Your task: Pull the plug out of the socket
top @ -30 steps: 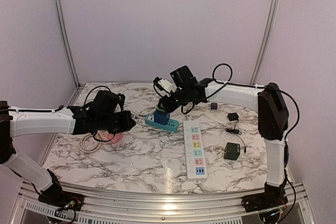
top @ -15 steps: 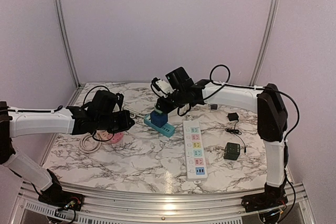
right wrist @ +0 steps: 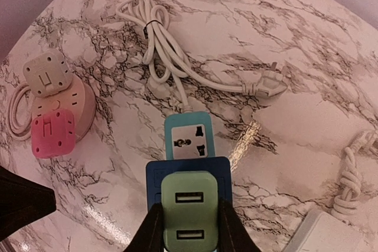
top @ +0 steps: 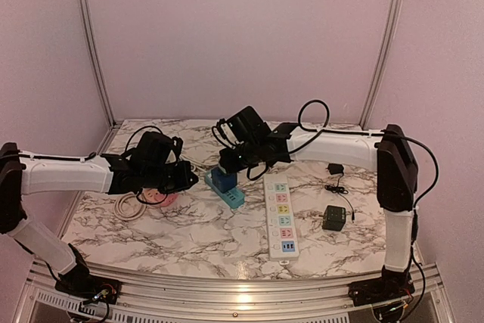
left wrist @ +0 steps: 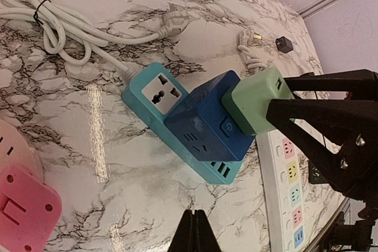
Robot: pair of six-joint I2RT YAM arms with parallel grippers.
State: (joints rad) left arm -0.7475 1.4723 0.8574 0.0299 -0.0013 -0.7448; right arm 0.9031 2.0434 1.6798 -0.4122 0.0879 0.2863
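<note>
A green USB plug [right wrist: 189, 213] sits in a dark blue cube socket [right wrist: 155, 175], which is plugged into a teal power strip [right wrist: 188, 137] lying on the marble table. My right gripper [right wrist: 189, 223] is shut on the green plug, with one finger on each side. In the top view the right gripper [top: 231, 159] is over the blue cube [top: 221, 180] and the teal strip [top: 233, 197]. My left gripper [left wrist: 194, 215] is shut and empty. It hovers over bare table just left of the teal strip [left wrist: 155, 92], and shows in the top view [top: 186, 178].
A white multi-colour power strip [top: 280, 213] lies right of the teal one. A pink and beige round socket [top: 162, 197] with a coiled cord lies to the left. A black adapter [top: 333, 218] and small black plugs [top: 334, 167] lie at the right. A white cable coil [right wrist: 159, 39] lies behind.
My right gripper has moved left and nearer with the green plug. The blue cube and teal strip have come with it and turned. The left arm has barely moved.
</note>
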